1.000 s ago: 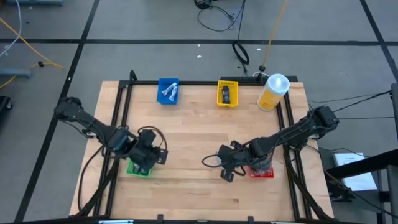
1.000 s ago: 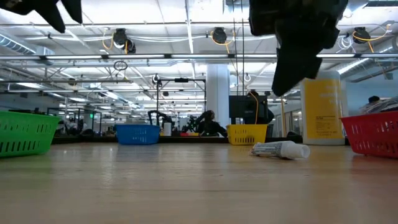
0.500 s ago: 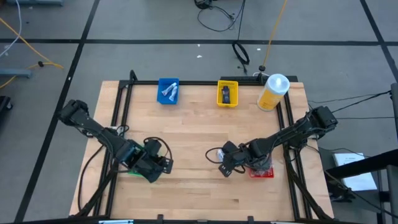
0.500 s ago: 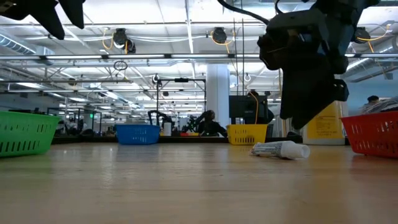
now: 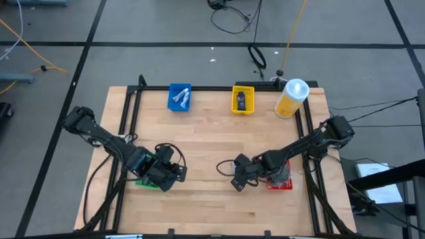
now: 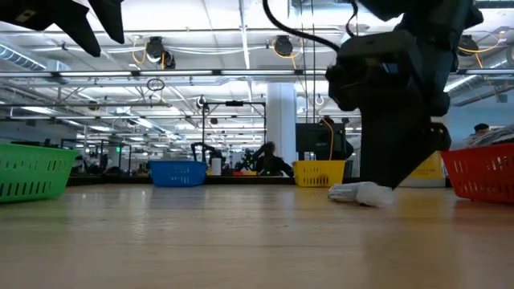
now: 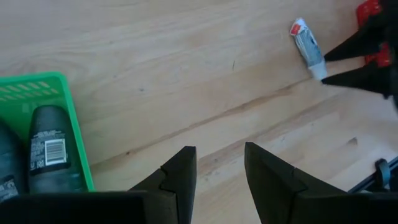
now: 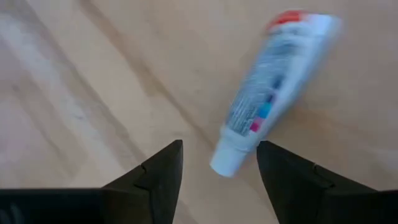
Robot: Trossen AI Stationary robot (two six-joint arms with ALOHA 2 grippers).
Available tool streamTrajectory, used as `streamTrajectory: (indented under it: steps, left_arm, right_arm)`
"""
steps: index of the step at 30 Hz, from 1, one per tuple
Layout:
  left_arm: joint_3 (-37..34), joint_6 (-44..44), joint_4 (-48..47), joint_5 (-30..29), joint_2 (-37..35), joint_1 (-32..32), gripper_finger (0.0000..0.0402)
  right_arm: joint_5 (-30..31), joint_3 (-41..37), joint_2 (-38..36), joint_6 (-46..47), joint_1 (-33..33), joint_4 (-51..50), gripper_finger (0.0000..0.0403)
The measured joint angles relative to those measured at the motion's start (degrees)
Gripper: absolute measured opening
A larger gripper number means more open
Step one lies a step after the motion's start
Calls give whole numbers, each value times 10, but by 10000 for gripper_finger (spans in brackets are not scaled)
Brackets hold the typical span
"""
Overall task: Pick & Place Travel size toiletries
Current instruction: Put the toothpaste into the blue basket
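Note:
A white tube with a red end and blue marks lies flat on the wooden table; it also shows in the low view and the left wrist view. My right gripper is open and low over it. Its fingers stand on either side of the tube's white cap without touching it. My left gripper is open and holds nothing. It hovers just right of the green tray, which holds dark bottles.
A red tray stands right of my right gripper. A blue tray, a yellow tray and a big yellow bottle line the far edge. Bare wood lies between the two arms.
My right gripper has come down toward the white tube on the table. My left gripper has moved off the green tray toward the table's right and near edges. The tube has stayed where it was.

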Motion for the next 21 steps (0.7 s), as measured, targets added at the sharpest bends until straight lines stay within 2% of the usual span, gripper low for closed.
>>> streamTrajectory:
  steps: [7, 11, 21]
  left_arm:
    - [0, 23, 0, 0, 0, 11, 131]
    - [0, 27, 0, 2, 0, 15, 131]
    - [0, 53, -1, 9, 0, 18, 131]
  right_arm:
    - [-5, 1, 28, 18, -3, 6, 195]
    - [-5, 1, 28, 19, -14, 4, 180]
    - [-4, 1, 26, -1, -26, -3, 85]
